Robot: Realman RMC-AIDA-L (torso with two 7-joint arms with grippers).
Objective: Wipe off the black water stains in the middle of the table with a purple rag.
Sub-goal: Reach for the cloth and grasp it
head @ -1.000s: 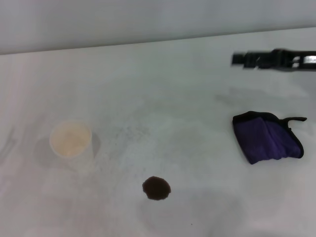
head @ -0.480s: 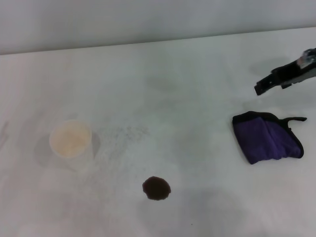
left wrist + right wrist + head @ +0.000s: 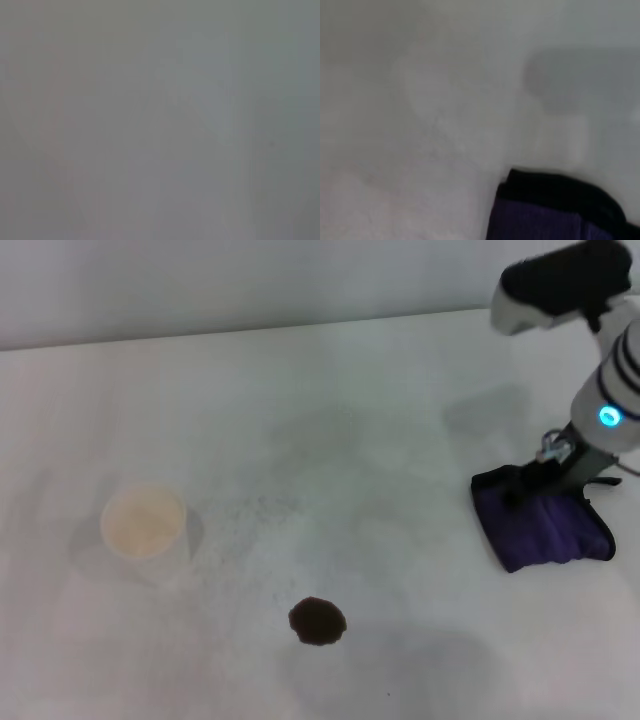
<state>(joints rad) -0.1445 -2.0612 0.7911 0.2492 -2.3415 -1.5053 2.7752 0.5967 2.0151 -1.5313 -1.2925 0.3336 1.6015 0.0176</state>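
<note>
Head view shows the black water stains (image 3: 317, 621) unwiped on the tabletop (image 3: 330, 440), left of the purple rag (image 3: 540, 525); the right claw (image 3: 535, 483) reaches the rag, grip impossible to tell, wiping all remains.

A bare robot test bench, probably a laboratory. A plain white matte table (image 3: 330, 440) with faint grey scuffs fills the head view and meets a blank pale wall (image 3: 250, 280) at 12 o'clock. No household or shop furnishings identify the room further.
</note>
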